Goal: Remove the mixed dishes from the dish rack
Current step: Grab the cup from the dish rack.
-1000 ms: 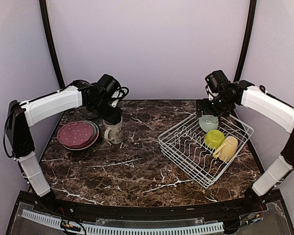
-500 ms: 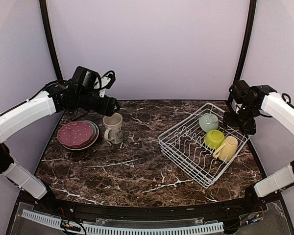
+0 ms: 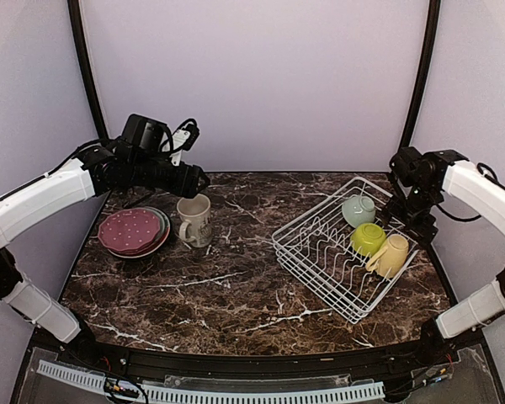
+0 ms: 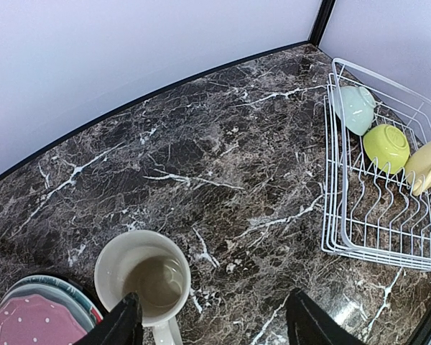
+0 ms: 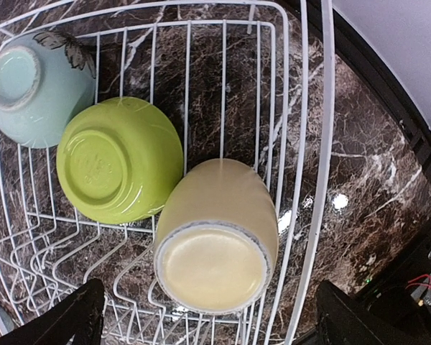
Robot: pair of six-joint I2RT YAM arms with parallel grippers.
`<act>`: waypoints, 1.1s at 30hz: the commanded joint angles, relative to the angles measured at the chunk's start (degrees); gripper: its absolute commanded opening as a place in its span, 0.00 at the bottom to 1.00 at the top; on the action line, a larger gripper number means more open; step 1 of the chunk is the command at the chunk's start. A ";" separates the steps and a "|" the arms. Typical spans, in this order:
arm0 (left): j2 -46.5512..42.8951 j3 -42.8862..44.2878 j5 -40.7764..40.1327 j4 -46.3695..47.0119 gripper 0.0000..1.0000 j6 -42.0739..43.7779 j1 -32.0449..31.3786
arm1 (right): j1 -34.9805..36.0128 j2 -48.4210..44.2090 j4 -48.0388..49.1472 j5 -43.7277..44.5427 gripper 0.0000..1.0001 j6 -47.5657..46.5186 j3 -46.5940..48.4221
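Note:
The white wire dish rack sits on the right of the table. It holds a pale mint bowl, a lime-green bowl and a yellow mug tilted upside down. A cream-grey mug stands upright on the table beside a stack of plates with the maroon-pink dotted one on top. My left gripper is open and empty above the cream-grey mug. My right gripper is open and empty above the yellow mug, next to the lime-green bowl.
The dark marble table ends at a black frame and a pale wall at the back. The rack's raised right side lies close to the table's right edge. The rack's plate slots hold nothing.
My left gripper has opened wider and risen away from the cream-grey mug. My right gripper has swung from the rack's back corner to over the yellow mug.

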 commanded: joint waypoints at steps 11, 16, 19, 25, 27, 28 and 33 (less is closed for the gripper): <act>-1.35 -0.98 0.51 0.58 0.69 0.35 -0.25 | -0.37 4.86 1.02 -1.45 0.96 12.17 -2.02; -1.42 -0.98 0.56 0.60 0.76 0.21 -0.22 | -0.73 4.58 2.72 -2.61 0.94 14.41 -4.23; -1.43 -0.98 0.67 0.59 0.80 0.10 -0.25 | -1.10 4.44 4.72 -3.10 0.93 14.72 -5.62; -1.59 -1.06 0.68 0.65 0.89 0.07 -0.25 | -1.55 5.59 6.89 -2.94 0.92 15.45 -6.86; -1.60 -1.07 0.69 0.61 0.90 0.07 -0.25 | -1.76 6.18 7.29 -2.69 0.92 15.50 -7.03; -1.63 -1.07 0.66 0.64 0.91 0.04 -0.25 | -1.85 6.53 7.37 -2.61 0.91 15.59 -7.08; -1.56 -1.11 0.51 0.63 0.99 0.04 -0.25 | -2.15 7.74 8.89 -2.66 0.88 15.99 -7.88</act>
